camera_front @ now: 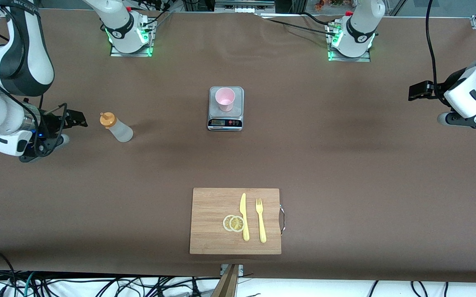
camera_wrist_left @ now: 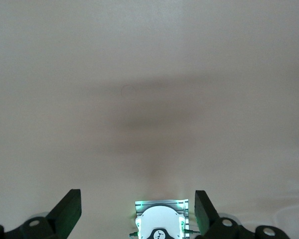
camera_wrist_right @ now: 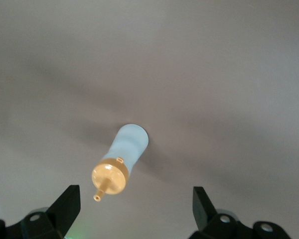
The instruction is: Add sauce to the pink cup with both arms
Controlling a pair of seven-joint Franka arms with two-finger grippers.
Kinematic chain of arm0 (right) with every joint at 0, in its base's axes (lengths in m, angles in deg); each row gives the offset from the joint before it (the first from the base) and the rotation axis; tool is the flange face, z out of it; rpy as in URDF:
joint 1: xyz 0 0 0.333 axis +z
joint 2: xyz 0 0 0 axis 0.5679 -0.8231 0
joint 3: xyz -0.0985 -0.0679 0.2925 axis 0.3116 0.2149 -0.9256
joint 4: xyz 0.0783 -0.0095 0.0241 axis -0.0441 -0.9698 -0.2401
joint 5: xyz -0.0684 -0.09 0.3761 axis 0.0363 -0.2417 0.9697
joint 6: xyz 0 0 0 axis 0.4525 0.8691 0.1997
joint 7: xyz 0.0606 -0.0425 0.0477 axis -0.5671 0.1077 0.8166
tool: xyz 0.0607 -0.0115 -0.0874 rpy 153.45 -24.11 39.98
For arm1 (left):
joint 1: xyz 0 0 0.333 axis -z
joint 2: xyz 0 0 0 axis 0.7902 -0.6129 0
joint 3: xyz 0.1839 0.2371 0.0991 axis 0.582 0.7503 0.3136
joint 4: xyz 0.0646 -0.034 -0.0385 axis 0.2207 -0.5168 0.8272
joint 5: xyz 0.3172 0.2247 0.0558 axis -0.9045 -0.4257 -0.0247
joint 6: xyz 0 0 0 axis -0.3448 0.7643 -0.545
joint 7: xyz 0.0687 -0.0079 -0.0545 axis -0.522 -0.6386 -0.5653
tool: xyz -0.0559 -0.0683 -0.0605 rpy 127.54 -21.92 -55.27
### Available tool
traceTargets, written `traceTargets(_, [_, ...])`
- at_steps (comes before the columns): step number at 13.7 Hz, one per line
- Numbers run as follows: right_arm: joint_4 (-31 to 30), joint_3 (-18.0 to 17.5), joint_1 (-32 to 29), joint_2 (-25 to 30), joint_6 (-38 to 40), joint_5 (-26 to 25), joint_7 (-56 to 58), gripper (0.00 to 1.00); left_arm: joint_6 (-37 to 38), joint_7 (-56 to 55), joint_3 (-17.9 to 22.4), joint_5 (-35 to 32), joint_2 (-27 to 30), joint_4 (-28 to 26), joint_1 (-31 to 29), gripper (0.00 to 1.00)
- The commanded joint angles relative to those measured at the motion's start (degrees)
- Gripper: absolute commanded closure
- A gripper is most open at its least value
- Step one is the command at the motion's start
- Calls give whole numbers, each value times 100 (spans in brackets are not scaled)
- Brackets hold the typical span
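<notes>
Sauce bottle standing on the table toward the right arm's end, orange cap up. Pink cup upright on a small kitchen scale, well apart from the bottle. Right gripper hovering well above the table, off to one side of the bottle, jaws released and empty, bottle not touched. Left gripper held over bare table at the left arm's end, jaws spread wide, holding nothing. Cutting board nearer the front camera, carrying a knife, a fork and lemon slices.

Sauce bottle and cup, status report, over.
Both grippers open: right gripper well above the table, off to one side of the sauce bottle, not touching; left gripper waits over bare table. Bottle upright, cap on. Pink cup on the scale. Path clear.
</notes>
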Motion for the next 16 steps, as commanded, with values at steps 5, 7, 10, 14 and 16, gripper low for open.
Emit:
traceTargets(5, [-59,18,-119,909,2,-432,-2190,0,20,169,2,-54,-9,78,-5,0])
traceTargets(7, [81,18,-172,1086,203,-433,-2289,0,20,160,2,-62,-9,78,-5,0])
traceTargets(10, [336,18,-242,1253,398,-432,-2263,0,20,169,2,-62,-18,78,-5,0])
traceTargets(14, [706,149,-277,1254,1056,-389,-2227,0,20,169,2,-62,-9,78,-5,0])
traceTargets(16, [662,132,-321,1236,891,-441,-2227,0,20,169,2,-54,-9,78,-5,0])
